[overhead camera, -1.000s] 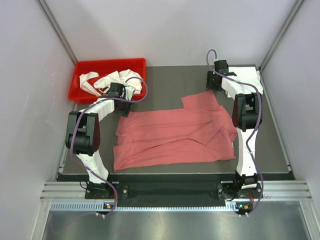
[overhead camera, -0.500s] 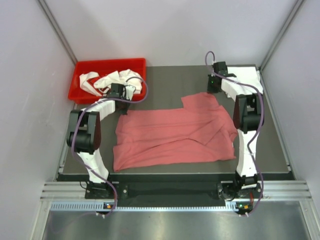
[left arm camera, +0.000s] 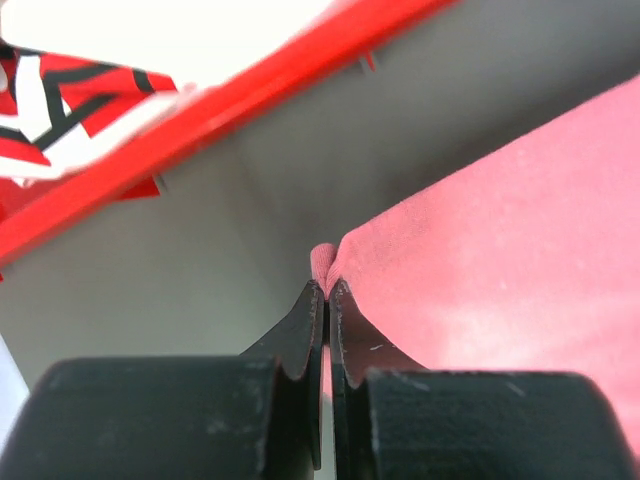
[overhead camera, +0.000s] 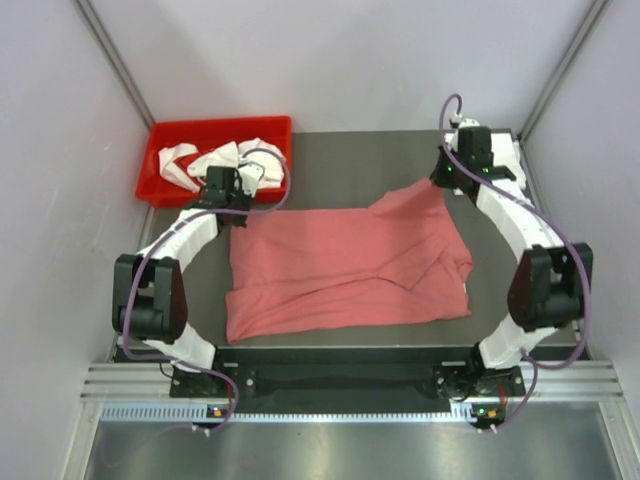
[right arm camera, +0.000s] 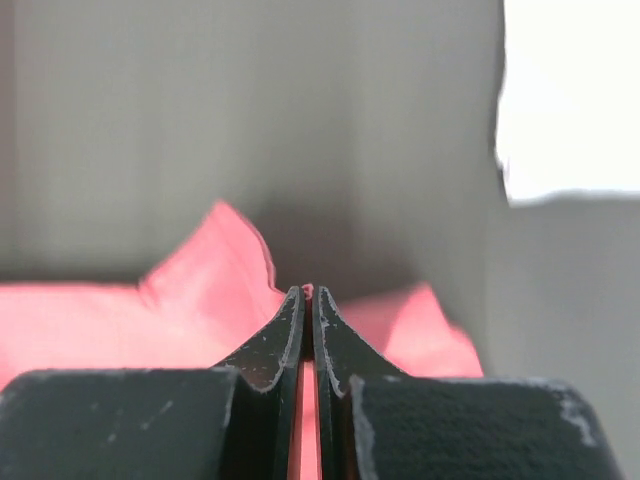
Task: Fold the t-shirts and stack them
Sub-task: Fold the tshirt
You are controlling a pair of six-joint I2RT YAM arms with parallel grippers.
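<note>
A pink t-shirt [overhead camera: 345,270] lies spread across the middle of the dark surface [overhead camera: 330,160]. Its far edge is drawn out between my two arms, and its near hem runs close to the 6 o'clock edge. Long creases cross the cloth and bunch toward its 3 o'clock side, where the fabric lies in rumpled layers.

At the shirt's 10 o'clock corner, my left gripper [overhead camera: 237,210] is clenched on the fabric. In the left wrist view its two black fingers [left arm camera: 300,330] press together, and a small pinch of pink cloth pokes out past their tips. The rest of the shirt falls away toward 3 o'clock.

At the shirt's 1 o'clock corner, my right gripper [overhead camera: 443,186] is likewise clamped tight on the shirt. The right wrist view shows a sliver of pink caught between its fingers [right arm camera: 335,340]. From overhead, that corner is drawn to a peak where the gripper has it.

Just beyond the left gripper, at 10 o'clock on the surface, a red bin [overhead camera: 220,122] holds a loose heap of white t-shirts [overhead camera: 215,160]. A white patch [overhead camera: 505,150] lies at the surface's 1 o'clock corner, just past the right gripper. I cannot tell what it is.
</note>
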